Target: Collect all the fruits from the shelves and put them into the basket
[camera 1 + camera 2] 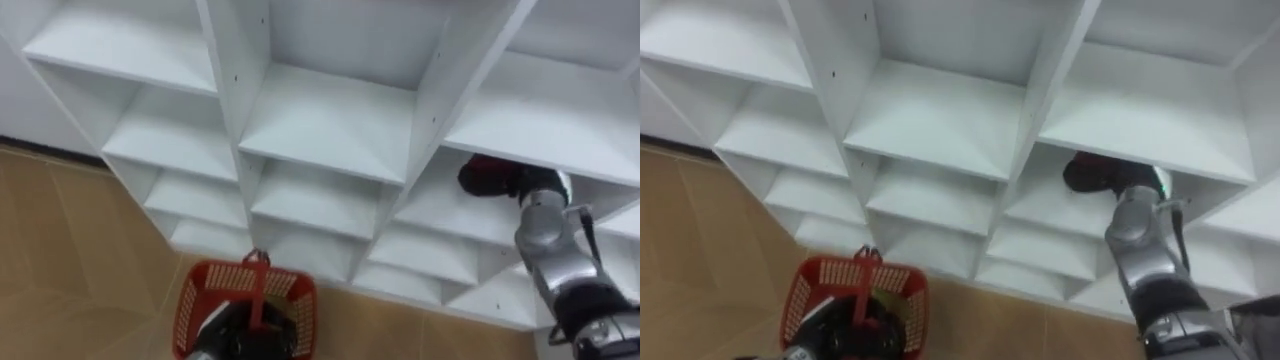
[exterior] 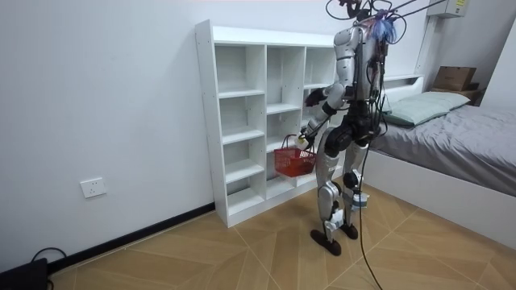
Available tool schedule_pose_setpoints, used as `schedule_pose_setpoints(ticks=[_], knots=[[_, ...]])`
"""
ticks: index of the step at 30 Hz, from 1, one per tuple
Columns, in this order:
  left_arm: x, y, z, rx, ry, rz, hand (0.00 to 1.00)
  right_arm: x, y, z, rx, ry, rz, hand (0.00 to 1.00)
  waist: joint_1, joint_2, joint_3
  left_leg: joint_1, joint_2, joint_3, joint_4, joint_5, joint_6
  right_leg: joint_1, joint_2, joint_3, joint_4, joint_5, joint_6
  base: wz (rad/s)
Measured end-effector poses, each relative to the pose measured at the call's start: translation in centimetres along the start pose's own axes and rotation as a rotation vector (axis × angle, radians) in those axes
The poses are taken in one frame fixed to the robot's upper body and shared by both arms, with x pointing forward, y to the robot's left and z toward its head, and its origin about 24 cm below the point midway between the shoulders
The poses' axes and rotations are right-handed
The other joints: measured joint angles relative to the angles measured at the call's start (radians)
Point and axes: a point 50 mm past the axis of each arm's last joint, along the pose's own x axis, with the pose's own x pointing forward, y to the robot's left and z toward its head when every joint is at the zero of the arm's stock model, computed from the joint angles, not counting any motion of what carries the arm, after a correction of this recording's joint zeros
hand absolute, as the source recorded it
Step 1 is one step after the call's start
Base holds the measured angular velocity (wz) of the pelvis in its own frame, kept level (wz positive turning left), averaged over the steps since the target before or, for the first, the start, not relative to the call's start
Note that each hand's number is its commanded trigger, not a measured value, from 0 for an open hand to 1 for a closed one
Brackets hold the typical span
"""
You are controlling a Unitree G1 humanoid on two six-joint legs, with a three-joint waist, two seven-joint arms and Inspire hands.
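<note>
- The fingers of the left hand (image 1: 243,335) were closed round the handle (image 1: 259,275) of a red basket (image 1: 290,295). The basket hung from this hand, low on the robot's left side.
- The dark hand covered the inside of the basket, so what lay in it could not be told.
- Under the basket was a wooden floor (image 1: 60,250), which ran up to the foot of the closet.
- The right arm reached up and forward, and the right hand (image 1: 490,178) was inside a compartment of the white closet (image 1: 330,120). This compartment was in the column on the robot's right, with other compartments above and below it.
- The fingers of the right hand were in the shadow of the compartment. Whether they were straight or curled round something could not be told.
- A dark red patch (image 1: 478,166) showed at this hand. Whether it was a fruit could not be told.
- In the room view the robot stood upright, close before the closet, and the basket hung between its body and the shelves.
- The closet stood against a white wall with a wall socket (image 2: 93,188) low on it.
- Behind the robot was a bed (image 2: 451,137) with a pillow (image 2: 419,105), and beyond that a cardboard box (image 2: 455,77).
</note>
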Motion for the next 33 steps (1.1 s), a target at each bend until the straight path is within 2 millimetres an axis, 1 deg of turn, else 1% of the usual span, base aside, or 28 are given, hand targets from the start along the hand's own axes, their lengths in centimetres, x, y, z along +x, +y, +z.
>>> schedule_pose_setpoints(ticks=[1,2,3,4,5,7,9,10,13,17,20,22,25,29,31,33], knots=[[-0.3,-0.2,-0.3,-0.006,-0.003,0.005,1.00,-0.5,0.5,-0.1,-0.002,-0.018,0.012,1.00,-0.013,0.004,-0.0034,0.015,0.000,0.001,-0.009,0.000,0.000,0.012,0.001,0.001,-0.003,0.000,0.001,-0.06],[-0.4,-0.3,-0.4,-0.009,-0.003,0.006,1.00,-0.8,0.6,-0.2,-0.004,-0.025,0.016,1.00,-0.014,0.006,-0.0051,0.022,0.000,0.002,-0.011,0.000,0.000,0.017,0.001,0.003,-0.003,-0.001,0.001,-0.08],[-0.6,-0.4,-0.7,-0.015,-0.001,0.009,1.00,-1.2,1.0,-0.4,-0.010,-0.037,0.024,1.00,-0.021,0.012,-0.0091,0.039,0.000,0.005,-0.020,0.000,0.000,0.031,0.004,0.010,-0.004,0.000,0.002,-0.12],[-0.7,-0.7,-0.8,-0.027,-0.002,0.007,1.00,-1.7,1.3,-0.6,-0.001,-0.045,0.032,1.00,-0.033,0.015,-0.0106,0.055,0.000,0.006,-0.024,0.000,0.000,0.046,0.005,0.015,-0.008,-0.001,0.002,-0.09],[-0.7,-0.8,-0.8,-0.030,-0.002,0.009,1.00,-2.0,1.6,-0.7,0.004,-0.049,0.037,1.00,-0.039,0.017,-0.0101,0.064,0.000,0.007,-0.025,0.000,0.000,0.056,0.006,0.015,-0.012,-0.001,0.002,-0.04],[-0.7,-1.0,-0.8,-0.034,-0.004,0.018,1.00,-3.4,2.8,-1.2,0.015,-0.066,0.071,1.00,-0.052,0.021,-0.0114,0.101,0.001,0.008,-0.044,0.000,0.000,0.089,0.009,0.018,-0.021,-0.004,0.003,0.00],[-0.6,-1.2,-0.9,-0.032,-0.002,0.009,1.00,-4.3,3.9,-1.5,0.011,-0.071,0.112,1.00,-0.067,0.024,-0.0129,0.121,0.000,0.010,-0.054,0.000,0.000,0.103,0.009,0.024,-0.020,-0.010,0.005,-0.02],[-0.6,-1.4,-0.9,-0.038,-0.001,0.004,1.00,-4.8,4.6,-1.7,0.007,-0.068,0.136,1.00,-0.075,0.026,-0.0128,0.131,-0.001,0.010,-0.056,0.000,0.000,0.109,0.009,0.030,-0.019,-0.012,0.007,-0.05],[-0.5,-1.7,-0.9,-0.042,-0.002,-0.004,1.00,-5.6,5.6,-2.4,0.026,-0.041,0.166,1.00,-0.079,0.027,-0.0129,0.151,-0.001,0.019,-0.069,0.000,0.000,0.121,0.009,0.037,-0.019,-0.013,0.008,-0.09],[-0.5,-1.8,-0.8,-0.046,-0.006,0.017,1.00,-6.7,6.7,-3.2,0.022,-0.029,0.208,1.00,-0.094,0.028,-0.0118,0.171,-0.002,0.018,-0.077,0.000,0.000,0.130,0.008,0.040,-0.026,-0.019,0.011,-0.01],[-0.4,-1.8,0.0,-0.049,-0.039,0.029,1.00,-7.9,7.4,-3.5,0.035,-0.033,0.259,1.00,-0.097,0.031,-0.0088,0.169,-0.002,0.018,-0.088,-0.001,0.000,0.128,0.010,0.042,-0.027,-0.020,0.012,0.00],[-0.4,-2.1,0.7,-0.048,-0.070,0.021,1.00,-8.7,7.5,-3.5,0.034,-0.057,0.291,1.00,-0.097,0.035,-0.0092,0.169,-0.002,0.017,-0.087,-0.001,0.000,0.132,0.010,0.042,-0.032,-0.020,0.012,0.00],[-0.4,-2.2,1.3,-0.047,-0.096,0.022,1.00,-8.9,7.5,-2.8,0.045,-0.087,0.310,1.00,-0.104,0.035,-0.0095,0.170,-0.002,0.017,-0.088,-0.001,0.000,0.135,0.011,0.043,-0.032,-0.020,0.012,0.00],[-0.4,-2.4,1.4,-0.053,-0.100,0.021,1.00,-9.0,7.7,-2.6,0.035,-0.102,0.348,1.00,-0.108,0.034,-0.0097,0.171,-0.003,0.017,-0.087,-0.001,0.000,0.136,0.011,0.048,-0.034,-0.020,0.012,-0.03],[-0.4,-2.5,1.3,-0.073,-0.098,0.016,1.00,-9.2,8.1,-2.5,0.021,-0.109,0.393,1.00,-0.122,0.033,-0.0095,0.173,-0.003,0.018,-0.087,-0.001,0.000,0.140,0.011,0.048,-0.037,-0.020,0.012,0.00],[-0.4,-2.5,1.1,-0.071,-0.090,0.013,1.00,-9.7,8.7,-2.8,0.003,-0.104,0.440,1.00,-0.124,0.033,-0.0086,0.183,-0.003,0.019,-0.088,-0.001,0.000,0.149,0.011,0.051,-0.040,-0.020,0.012,-0.02]])
